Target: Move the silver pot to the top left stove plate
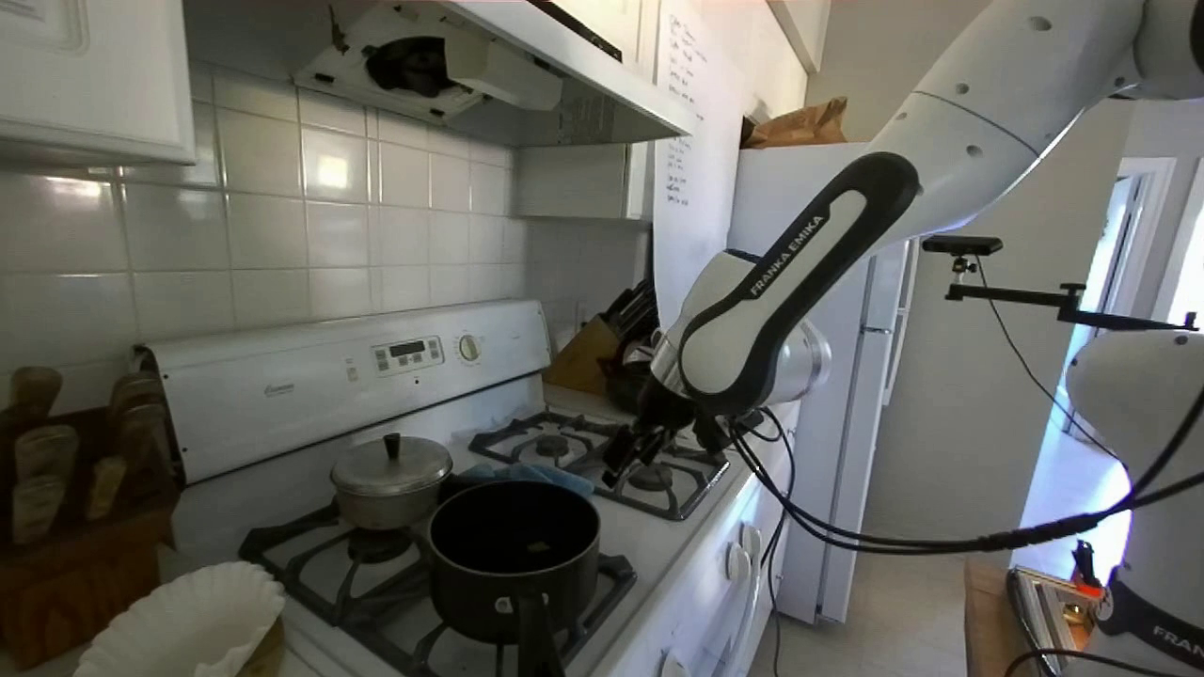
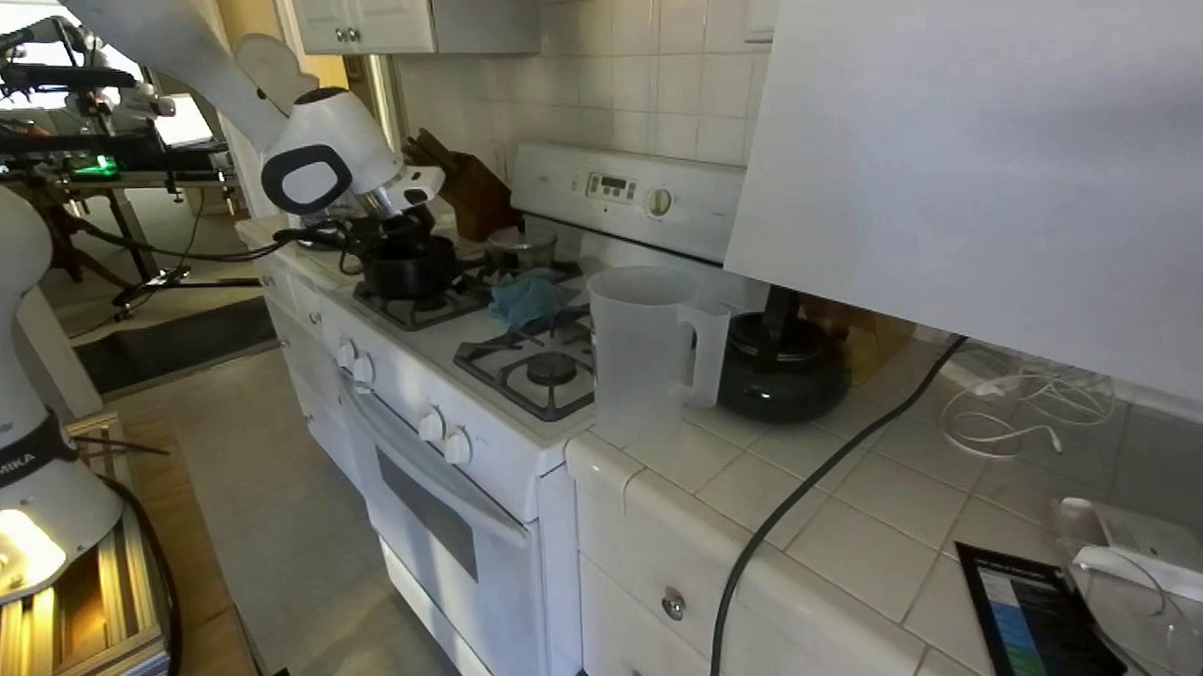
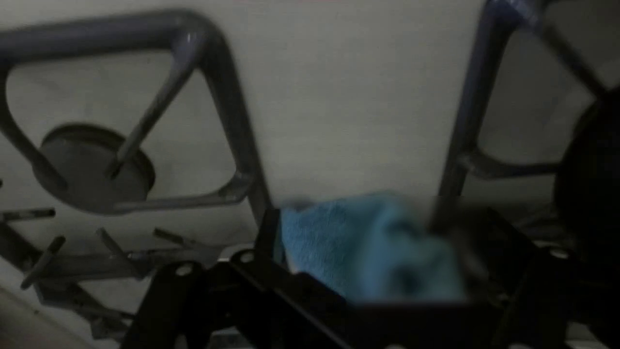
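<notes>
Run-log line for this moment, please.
gripper: open, empty, above stovetop | silver pot: lidded, on grate, beside black pot | blue cloth: on stovetop

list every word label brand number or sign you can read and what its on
"FRANKA EMIKA": black trim of the robot arm
"FRAN", cut off by the picture edge: robot base
"A EMIKA", cut off: same base
Too small or blurred to read: handwriting on the hanging white sheet, badge and display on the stove backguard, any print on the black leaflet.
Wrist view: none.

Glare spots the tiles (image 1: 332,172); the wrist view is dim.
</notes>
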Motion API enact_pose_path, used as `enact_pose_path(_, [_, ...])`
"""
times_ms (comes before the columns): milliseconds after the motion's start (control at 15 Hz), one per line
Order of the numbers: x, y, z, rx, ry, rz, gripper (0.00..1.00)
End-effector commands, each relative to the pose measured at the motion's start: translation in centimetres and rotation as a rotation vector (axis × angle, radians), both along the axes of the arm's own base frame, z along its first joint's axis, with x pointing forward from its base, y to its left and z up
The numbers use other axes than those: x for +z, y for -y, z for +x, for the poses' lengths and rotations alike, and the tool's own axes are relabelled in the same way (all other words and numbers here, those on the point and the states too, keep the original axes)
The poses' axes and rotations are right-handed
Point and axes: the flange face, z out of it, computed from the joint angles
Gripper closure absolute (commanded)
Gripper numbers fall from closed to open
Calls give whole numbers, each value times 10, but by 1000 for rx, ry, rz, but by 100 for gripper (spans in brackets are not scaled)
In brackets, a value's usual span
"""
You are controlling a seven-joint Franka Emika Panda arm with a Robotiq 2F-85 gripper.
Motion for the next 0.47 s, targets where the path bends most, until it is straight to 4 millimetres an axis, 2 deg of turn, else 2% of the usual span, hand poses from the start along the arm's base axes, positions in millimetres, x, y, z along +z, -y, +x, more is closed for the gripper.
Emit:
enact_pose_path(0, [-5, -24, -40, 34, -188, 45, 0])
enact_pose_path(200, [2, -55, -56, -25, -180, 51, 0])
enact_pose_path(267, [-1, -43, -42, 3, -177, 22, 0])
enact_pose_path(400, [2, -60, -51, -12, -172, 33, 0])
